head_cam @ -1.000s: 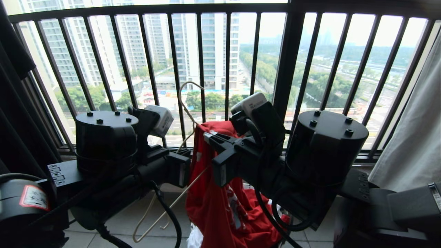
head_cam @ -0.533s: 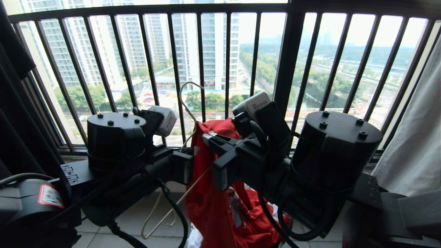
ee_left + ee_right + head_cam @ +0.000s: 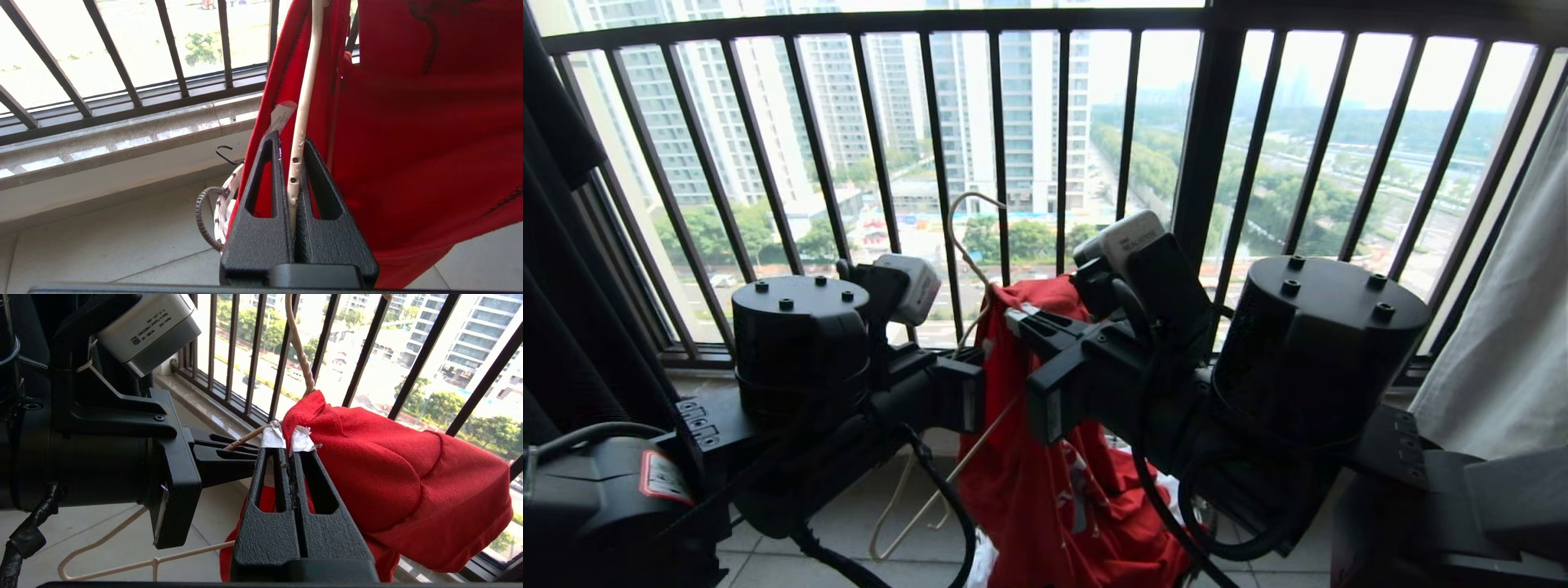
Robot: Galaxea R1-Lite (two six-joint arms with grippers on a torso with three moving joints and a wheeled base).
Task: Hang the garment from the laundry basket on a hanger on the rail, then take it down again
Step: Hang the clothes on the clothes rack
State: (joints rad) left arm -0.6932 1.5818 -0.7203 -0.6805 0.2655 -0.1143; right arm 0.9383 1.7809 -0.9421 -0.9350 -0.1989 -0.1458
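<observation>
Since a second ago both our arms have slid a little right and the collar has risen slightly. Our left gripper (image 3: pixel 291 157), reaching level toward the railing (image 3: pixel 1045 122), is clamped on the one cream wire hanger (image 3: pixel 304 102) just below its hook. Our right gripper (image 3: pixel 289 457), just right of it, pinches the collar of the single red T-shirt (image 3: pixel 1045 490), which hangs centre, draped down to the basket (image 3: pixel 222 200) on the floor.

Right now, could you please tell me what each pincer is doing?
Left pincer: closed on the hanger.
Right pincer: closed on the garment at its collar.
</observation>
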